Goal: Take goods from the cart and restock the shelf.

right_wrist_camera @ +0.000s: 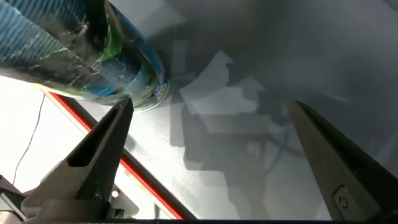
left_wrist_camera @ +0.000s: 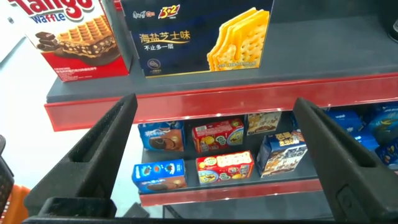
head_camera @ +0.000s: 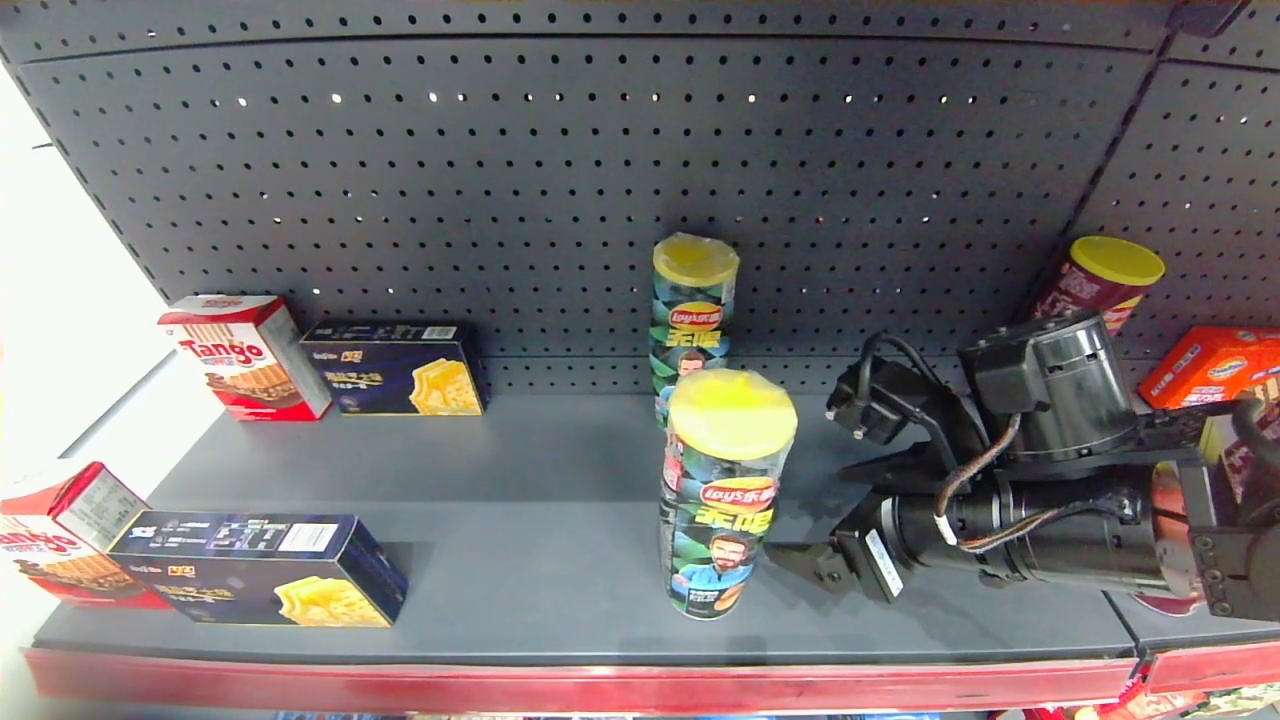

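A chips can (head_camera: 727, 492) with a yellow lid stands upright near the front of the grey shelf (head_camera: 520, 500), and a second one (head_camera: 693, 305) stands behind it by the pegboard. My right gripper (head_camera: 822, 518) hovers low over the shelf just right of the front can, open and holding nothing. In the right wrist view the can (right_wrist_camera: 93, 56) lies outside the gripper (right_wrist_camera: 211, 107), beyond one finger (right_wrist_camera: 99, 149). My left gripper (left_wrist_camera: 214, 102) is open and empty in front of the shelf's red edge (left_wrist_camera: 186, 102).
Wafer boxes (head_camera: 245, 355) (head_camera: 60, 530) and dark cracker boxes (head_camera: 400, 367) (head_camera: 262, 567) fill the shelf's left side. A purple can (head_camera: 1098, 280) and an orange box (head_camera: 1212, 365) sit at the right. A lower shelf (left_wrist_camera: 224, 186) holds several small boxes.
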Controlling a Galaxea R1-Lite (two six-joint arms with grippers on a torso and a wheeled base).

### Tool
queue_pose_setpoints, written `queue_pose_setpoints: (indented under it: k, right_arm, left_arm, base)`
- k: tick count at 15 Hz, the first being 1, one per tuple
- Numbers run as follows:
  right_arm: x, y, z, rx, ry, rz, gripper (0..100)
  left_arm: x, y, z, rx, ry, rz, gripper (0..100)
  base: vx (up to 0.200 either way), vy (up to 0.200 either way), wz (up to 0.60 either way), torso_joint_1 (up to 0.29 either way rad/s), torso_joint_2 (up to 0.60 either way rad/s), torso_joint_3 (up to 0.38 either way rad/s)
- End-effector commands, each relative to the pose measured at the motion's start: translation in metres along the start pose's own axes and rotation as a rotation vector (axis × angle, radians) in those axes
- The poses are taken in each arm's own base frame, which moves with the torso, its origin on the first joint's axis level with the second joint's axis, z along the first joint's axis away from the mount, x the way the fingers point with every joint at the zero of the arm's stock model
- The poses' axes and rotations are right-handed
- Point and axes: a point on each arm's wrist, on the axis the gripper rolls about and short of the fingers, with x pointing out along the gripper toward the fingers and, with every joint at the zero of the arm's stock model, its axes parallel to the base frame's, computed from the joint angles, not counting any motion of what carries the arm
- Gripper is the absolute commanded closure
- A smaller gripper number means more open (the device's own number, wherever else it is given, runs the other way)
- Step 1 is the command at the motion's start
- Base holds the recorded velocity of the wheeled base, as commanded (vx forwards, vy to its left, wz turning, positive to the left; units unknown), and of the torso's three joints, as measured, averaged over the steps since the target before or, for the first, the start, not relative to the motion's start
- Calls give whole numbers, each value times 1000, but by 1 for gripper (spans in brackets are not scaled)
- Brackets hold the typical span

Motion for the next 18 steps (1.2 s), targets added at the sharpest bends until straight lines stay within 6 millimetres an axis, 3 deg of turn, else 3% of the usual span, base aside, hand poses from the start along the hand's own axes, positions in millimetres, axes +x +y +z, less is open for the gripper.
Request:
queue_pose_setpoints:
  k: [1, 12, 18]
  right_arm:
    - [-5, -4, 2, 5, -17, -11, 0]
    - [3, 1, 3, -5, -8, 3, 0]
    - [1, -12, 6, 20, -20, -37, 0]
  left_arm:
    - [0, 0, 0, -1, -1, 1, 0]
    - [0, 0, 0, -1, 1, -1, 0]
    - [0, 0, 0, 1, 1, 1, 0]
  base:
    - [0, 0, 0, 0, 0, 0]
    - [0, 0, 0, 0, 0, 0]
    - [0, 0, 0, 0, 0, 0]
